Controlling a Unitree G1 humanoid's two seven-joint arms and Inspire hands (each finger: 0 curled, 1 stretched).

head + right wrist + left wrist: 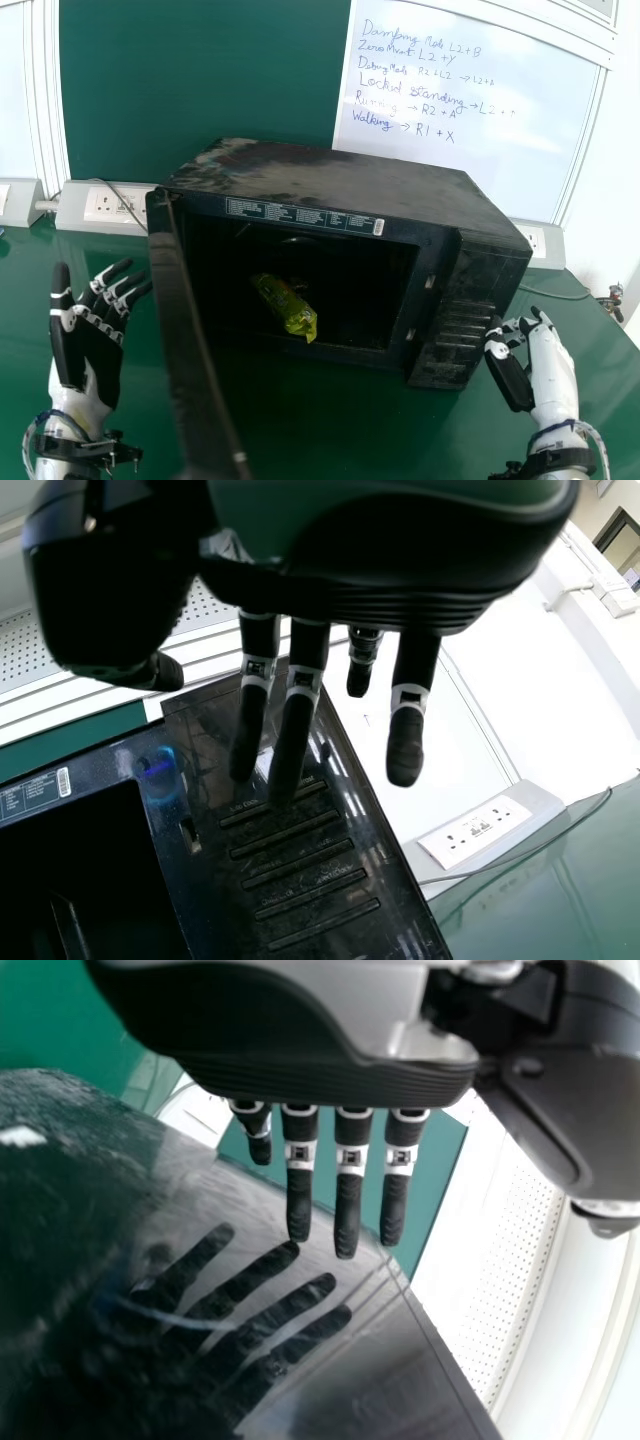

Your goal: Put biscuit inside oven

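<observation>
**Biscuit (287,305) lay inside oven (350,172)**

The green-yellow packet rested tilted near the oven's front opening, its door (190,330) swung wide. The left hand (92,355) stood open beside the door, fingers straight; the right hand (552,370), near the control panel (462,325), seemed open, fingers relaxed.

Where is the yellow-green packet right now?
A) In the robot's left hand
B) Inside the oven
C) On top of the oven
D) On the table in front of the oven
B: the yellow-green packet lies inside the black oven, seen through its front opening, with the door swung open.
</observation>
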